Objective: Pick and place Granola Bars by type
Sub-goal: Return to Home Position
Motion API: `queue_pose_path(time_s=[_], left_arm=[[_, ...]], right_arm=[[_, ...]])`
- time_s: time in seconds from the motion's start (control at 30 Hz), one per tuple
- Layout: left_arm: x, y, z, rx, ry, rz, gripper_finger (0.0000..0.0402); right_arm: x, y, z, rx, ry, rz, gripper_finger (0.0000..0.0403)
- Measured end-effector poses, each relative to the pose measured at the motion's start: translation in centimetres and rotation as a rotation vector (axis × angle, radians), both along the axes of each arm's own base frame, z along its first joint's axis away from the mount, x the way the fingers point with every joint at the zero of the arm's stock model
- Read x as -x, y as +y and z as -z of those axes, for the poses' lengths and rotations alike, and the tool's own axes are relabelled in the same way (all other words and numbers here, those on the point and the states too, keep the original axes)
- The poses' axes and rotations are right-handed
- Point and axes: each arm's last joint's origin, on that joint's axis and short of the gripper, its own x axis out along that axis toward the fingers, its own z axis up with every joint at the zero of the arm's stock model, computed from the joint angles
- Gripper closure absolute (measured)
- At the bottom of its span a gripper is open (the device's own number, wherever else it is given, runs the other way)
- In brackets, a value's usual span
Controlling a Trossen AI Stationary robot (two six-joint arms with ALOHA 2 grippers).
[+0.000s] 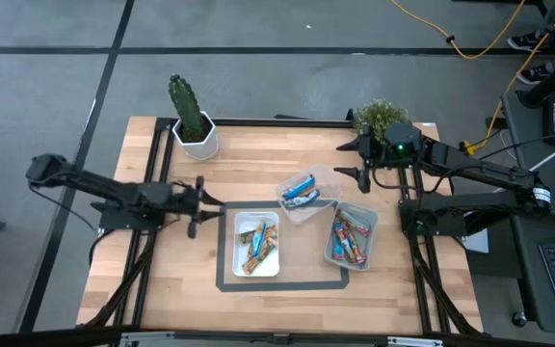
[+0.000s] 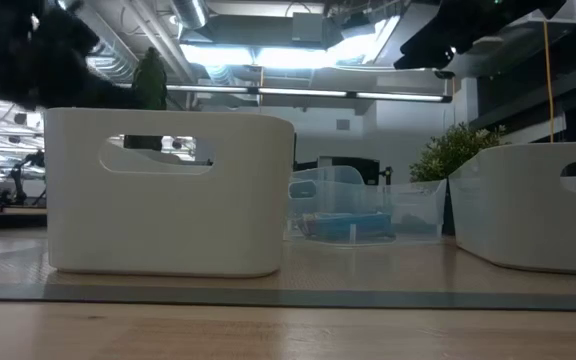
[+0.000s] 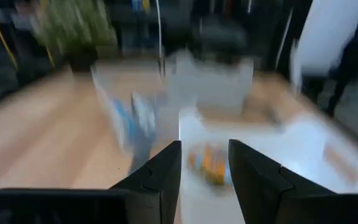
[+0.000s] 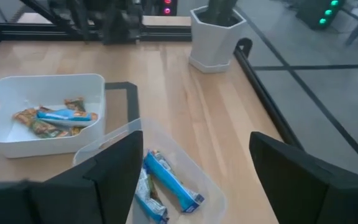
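Note:
Three containers sit mid-table. The white tray holds gold-brown bars with one blue bar lying on them. The clear tub holds blue-silver bars. The grey tray holds blue-red bars. My left gripper hovers just left of the white tray, mostly shut and empty. My right gripper hangs over the clear tub's far right side with its fingers wide apart and nothing between them.
A cactus in a white pot stands at the far left of the table and a bushy plant at the far right, just behind my right gripper. A black tape outline frames the white tray. Bare wood lies left of the trays.

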Motion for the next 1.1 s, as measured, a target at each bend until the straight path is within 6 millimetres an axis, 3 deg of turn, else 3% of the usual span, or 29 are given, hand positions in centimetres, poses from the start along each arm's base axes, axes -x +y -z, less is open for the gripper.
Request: queue_pose_path(time_s=[0.33,0.73,1.0,1.1], left_arm=[[2.6,1.9,-3.7,0.032,-0.366,-0.148,0.0276],[4.8,2.7,-5.8,0.03,-0.628,-0.227,0.0276],[4.7,2.7,-5.8,0.025,-0.617,-0.227,0.0276],[4.2,2.8,-4.5,-0.235,-0.438,-0.29,0.0276]], right_arm=[[0.0,0.0,0.1,0.001,0.009,0.014,0.0107],[0.1,-0.2,0.1,-0.029,0.001,0.082,0.0107],[0.1,-0.2,0.0,-0.083,-0.015,0.108,0.0107],[0.1,-0.2,0.0,-0.089,-0.017,0.11,0.0107]])
